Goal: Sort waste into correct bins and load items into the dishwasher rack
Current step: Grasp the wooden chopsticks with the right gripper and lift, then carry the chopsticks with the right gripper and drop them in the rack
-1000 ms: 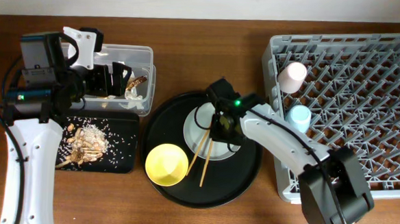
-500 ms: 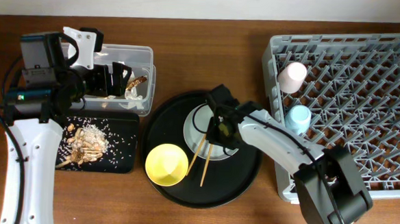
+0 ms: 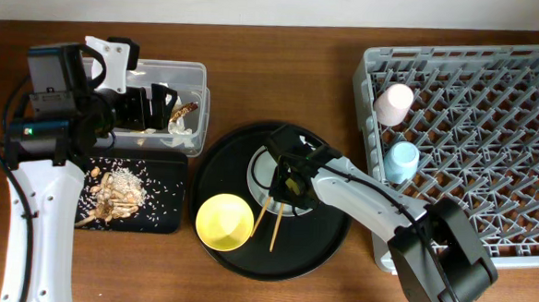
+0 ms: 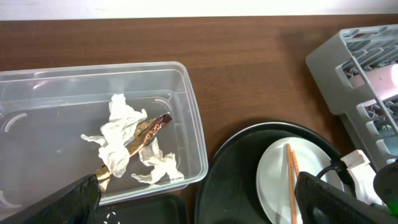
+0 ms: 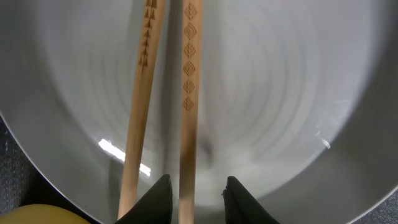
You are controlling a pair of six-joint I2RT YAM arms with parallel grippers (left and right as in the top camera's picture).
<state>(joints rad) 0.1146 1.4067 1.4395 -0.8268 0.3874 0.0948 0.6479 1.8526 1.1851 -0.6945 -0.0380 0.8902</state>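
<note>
R claw [image 5: 199, 202] spread, thin wooden stick [image 5: 188, 93] btwn its tips, pale grey-white round plate [image 5: 267, 93] beneath; L claw [image 4: 208, 205] wide apart, brown wood tabletop [image 4: 249, 50] ahead, white wall [image 4: 186, 6] beyond

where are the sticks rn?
Overhead, centre: the sticks lie side by side across the plate on the round black tray, lower ends beside the yellow bowl, with the right gripper over them.

Two thin wooden sticks [image 3: 268, 216]; two small cups at three o'clock, a pink cup [image 3: 394, 102] and a blue cup [image 3: 402, 161]; one yellow bowl [image 3: 224, 221]; one pale round plate [image 4: 273, 177]; one brown wrapper scrap [image 4: 152, 127]; crumpled white tissue [image 4: 118, 140] at ten o'clock, perhaps three pieces.
</note>
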